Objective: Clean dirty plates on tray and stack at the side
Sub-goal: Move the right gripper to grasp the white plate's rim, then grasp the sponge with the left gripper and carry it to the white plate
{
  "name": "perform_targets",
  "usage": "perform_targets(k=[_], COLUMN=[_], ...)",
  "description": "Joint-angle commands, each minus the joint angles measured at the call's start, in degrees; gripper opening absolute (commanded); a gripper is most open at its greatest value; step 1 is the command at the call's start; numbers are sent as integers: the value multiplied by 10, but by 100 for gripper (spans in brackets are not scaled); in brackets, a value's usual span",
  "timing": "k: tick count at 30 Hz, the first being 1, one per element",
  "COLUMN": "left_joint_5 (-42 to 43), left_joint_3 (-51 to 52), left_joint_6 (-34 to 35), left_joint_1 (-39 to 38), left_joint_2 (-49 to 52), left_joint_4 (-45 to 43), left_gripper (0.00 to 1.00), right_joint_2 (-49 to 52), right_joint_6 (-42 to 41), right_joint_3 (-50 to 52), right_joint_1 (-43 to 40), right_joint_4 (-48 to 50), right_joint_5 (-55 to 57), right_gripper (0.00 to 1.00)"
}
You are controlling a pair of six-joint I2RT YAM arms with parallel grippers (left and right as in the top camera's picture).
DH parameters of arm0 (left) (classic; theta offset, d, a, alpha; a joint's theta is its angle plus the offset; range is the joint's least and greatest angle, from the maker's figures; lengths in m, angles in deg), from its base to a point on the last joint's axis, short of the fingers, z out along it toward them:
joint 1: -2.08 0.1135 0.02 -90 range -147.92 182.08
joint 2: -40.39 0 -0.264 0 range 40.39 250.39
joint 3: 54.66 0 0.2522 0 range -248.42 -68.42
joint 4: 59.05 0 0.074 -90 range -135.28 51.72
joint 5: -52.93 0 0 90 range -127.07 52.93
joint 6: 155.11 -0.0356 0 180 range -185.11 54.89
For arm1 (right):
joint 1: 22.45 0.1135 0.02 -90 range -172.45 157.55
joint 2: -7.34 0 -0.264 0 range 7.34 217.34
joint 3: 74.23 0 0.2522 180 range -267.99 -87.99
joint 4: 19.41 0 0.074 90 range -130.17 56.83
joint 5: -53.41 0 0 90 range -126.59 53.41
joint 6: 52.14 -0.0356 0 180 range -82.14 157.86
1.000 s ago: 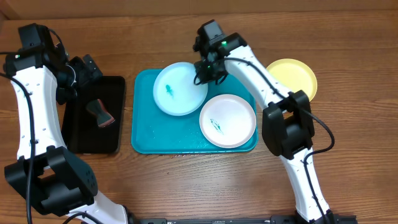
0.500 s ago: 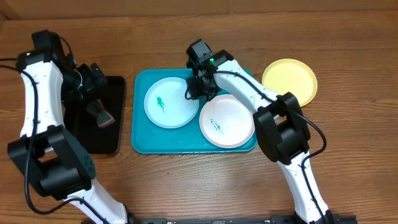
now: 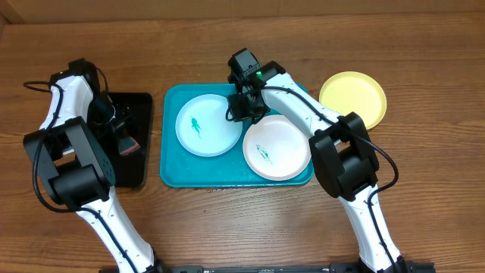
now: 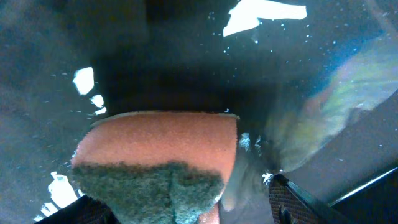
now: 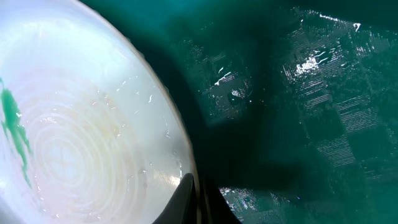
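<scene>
Right arm stretches over the teal tray [image 3: 173, 163], right gripper [image 3: 236, 114] clamped on the 3 o'clock rim of the pale blue plate [image 3: 198, 129]. Left gripper [image 3: 114, 125] points down over the sponge [image 4: 155, 143]; its jaws are open, but I cannot tell whether they are moving.

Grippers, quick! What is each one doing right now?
Left gripper: open, right over the sponge.
Right gripper: shut on the pale blue plate, at its rim.

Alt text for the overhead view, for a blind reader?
The right gripper pinches the rim of a pale blue plate on a teal tray, beside a white plate; both are green-smeared. A yellow plate lies off the tray; the left gripper meets a sponge on a black tray.
</scene>
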Motion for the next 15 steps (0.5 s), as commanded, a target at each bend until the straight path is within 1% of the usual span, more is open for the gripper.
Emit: perform_targets(k=[1,2,3,4,5,6,7,9,10,15], left_joint_5=[-21,-20,-20,-20,-20,-20,-20,-21,-21,-19], left_joint_3=[2,2,2,2,2,2,2,2,1,-47], left_joint_6=[8,9,9,9,8,8,8,8,8,8], left_joint_1=[0,0,0,0,0,0,0,0,0,1], left_joint_2=[5,5,5,5,5,5,5,5,5,4], left_joint_4=[3,2,2,3,3,5,7,12,15,61], left_gripper=[73,71,65,56,50,42,37,18,4,4], right_joint_2=[-12,-12,-12,-12,-12,-12,-12,-12,-12,-12], right_joint_6=[-3,-3,-3,-3,-3,-3,-3,-3,-3,-3], right_joint_3=[14,14,14,14,14,14,14,14,14,14], right_joint_1=[3,3,3,3,3,3,3,3,3,3], right_joint_4=[1,3,4,5,5,5,5,5,5,5], right_joint_5=[2,2,2,2,2,2,2,2,2,2], right_gripper=[4,4,4,4,4,4,4,4,4,4])
